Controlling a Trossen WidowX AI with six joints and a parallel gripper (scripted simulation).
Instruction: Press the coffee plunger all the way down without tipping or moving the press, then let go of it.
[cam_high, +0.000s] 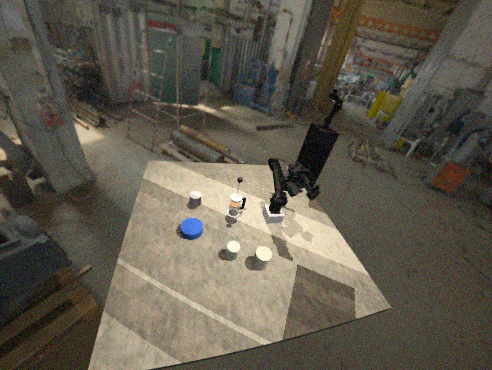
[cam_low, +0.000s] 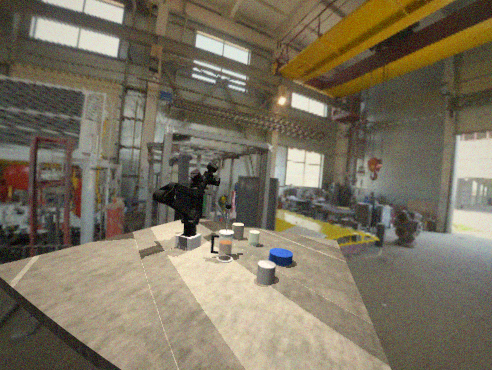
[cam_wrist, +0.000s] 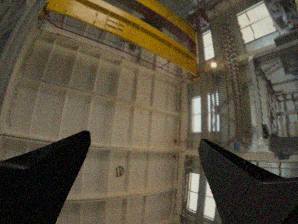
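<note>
The coffee press (cam_high: 236, 198) (cam_low: 226, 248) stands upright on the table, a clear cylinder with a white top, an orange band and a black side handle (cam_high: 244, 203) (cam_low: 213, 244). Its plunger knob (cam_high: 240, 179) (cam_low: 228, 206) is black and stands high above the lid on a thin rod. My gripper (cam_low: 216, 174) (cam_wrist: 145, 141) is open and empty, raised high near the arm's base and away from the press. The wrist view shows spread dark fingers with only the ceiling and windows between them; the press is not in that view.
A blue disc (cam_high: 192, 228) (cam_low: 281, 257) lies near the press. A grey cylinder (cam_high: 195, 198) (cam_low: 266, 273), a pale green cylinder (cam_high: 233, 249) (cam_low: 254, 238) and another cylinder (cam_high: 263, 255) (cam_low: 238, 231) stand around it. The arm's white base block (cam_high: 274, 215) (cam_low: 188, 242) is beside the press.
</note>
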